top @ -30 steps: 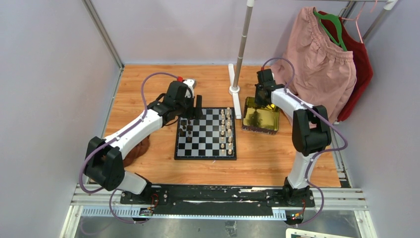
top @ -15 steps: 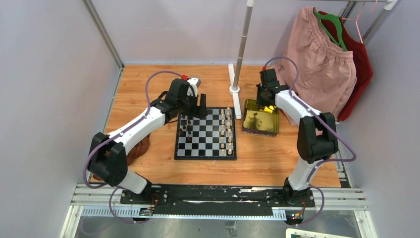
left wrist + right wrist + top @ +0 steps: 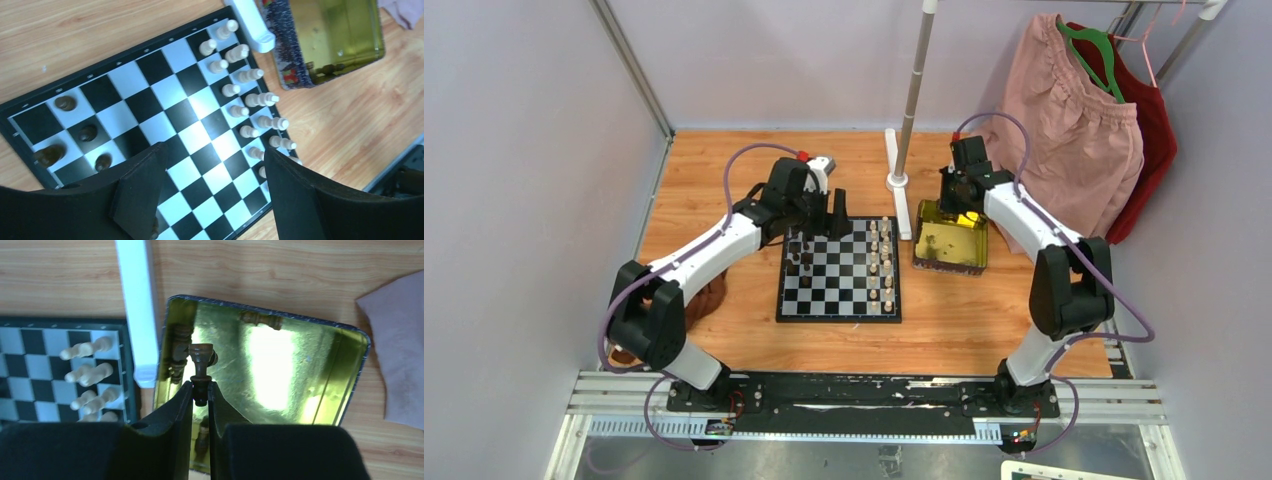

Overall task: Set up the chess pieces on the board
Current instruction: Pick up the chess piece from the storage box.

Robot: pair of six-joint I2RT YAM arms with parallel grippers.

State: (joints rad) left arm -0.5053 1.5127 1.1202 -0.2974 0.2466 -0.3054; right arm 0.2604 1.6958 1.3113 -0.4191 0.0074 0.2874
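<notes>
Your left end effector is open; the right end effector pinches a dark piece between its fingertips.

The left fingers block the board's near squares in the left wrist view, where the gold tray runs off the top edge. The dark piece's head is buried between the right fingers. From above, the chess pieces are too small to tell apart by kind.
</notes>
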